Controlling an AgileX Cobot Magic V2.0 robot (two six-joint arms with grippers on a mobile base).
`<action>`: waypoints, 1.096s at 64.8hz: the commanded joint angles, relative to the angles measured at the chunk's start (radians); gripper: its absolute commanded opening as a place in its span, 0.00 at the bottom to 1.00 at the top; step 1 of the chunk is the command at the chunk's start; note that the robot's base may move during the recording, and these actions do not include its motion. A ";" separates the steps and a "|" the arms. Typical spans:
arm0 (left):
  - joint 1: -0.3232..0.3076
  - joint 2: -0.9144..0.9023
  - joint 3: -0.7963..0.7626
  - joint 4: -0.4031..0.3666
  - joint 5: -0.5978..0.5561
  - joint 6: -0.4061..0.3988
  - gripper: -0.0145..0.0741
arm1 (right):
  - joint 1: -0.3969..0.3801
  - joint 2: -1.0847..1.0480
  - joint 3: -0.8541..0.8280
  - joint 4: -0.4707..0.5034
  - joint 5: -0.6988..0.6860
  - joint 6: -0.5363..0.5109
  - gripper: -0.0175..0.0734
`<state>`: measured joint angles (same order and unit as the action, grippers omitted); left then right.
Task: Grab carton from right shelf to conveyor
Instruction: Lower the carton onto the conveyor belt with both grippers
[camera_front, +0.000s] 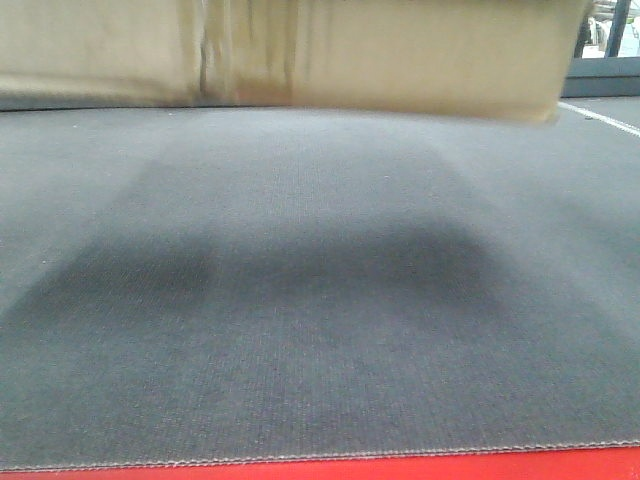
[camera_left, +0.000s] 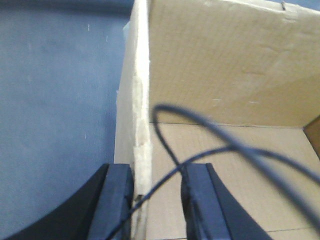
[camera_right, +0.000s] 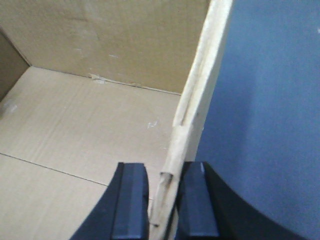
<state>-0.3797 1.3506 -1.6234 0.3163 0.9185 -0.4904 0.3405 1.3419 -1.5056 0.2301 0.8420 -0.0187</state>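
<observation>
**Carton held by both side walls over the conveyor**

Hidden or unclear: in the front view the carton (camera_front: 300, 50) is blurred and cut off by the top edge, leaving only its lower band in sight. It hangs well clear of the conveyor (camera_front: 320, 300). A loose black cable (camera_left: 200, 125) loops across the left wrist view. Neither wrist view reaches the pad tips' contact faces.

Left jaws: narrowly parted, astride the carton's side wall (camera_left: 142, 125). The outer pad (camera_left: 117, 200) lies against the wall. A sliver of box floor shows between the wall and the inner pad (camera_left: 200, 200), so a firm pinch cannot be confirmed. Belt lies beyond the outer pad.

Right jaws: nearly closed, both pads (camera_right: 130, 200) pressed on the opposite wall (camera_right: 200, 100), which fills the gap. Belt lies outside, box interior inside.

Carton: plain brown corrugated board, open-topped, creased, with a dark-stained vertical strip (camera_front: 205, 60). It casts a shadow on the belt, and a red strip (camera_front: 320, 468) edges the belt nearest the front camera.
</observation>
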 joint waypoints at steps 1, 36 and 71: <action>0.045 0.043 -0.007 0.006 -0.020 0.046 0.15 | -0.020 0.044 -0.007 -0.101 -0.056 -0.017 0.12; 0.049 0.268 -0.007 0.005 -0.014 0.046 0.50 | -0.020 0.236 -0.007 -0.187 -0.114 -0.017 0.39; 0.049 0.087 -0.013 -0.022 0.027 0.058 0.80 | -0.023 0.074 -0.009 -0.241 -0.111 -0.007 0.44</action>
<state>-0.3362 1.4855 -1.6294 0.2992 0.9293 -0.4439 0.3198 1.4632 -1.5035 0.0068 0.7347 -0.0321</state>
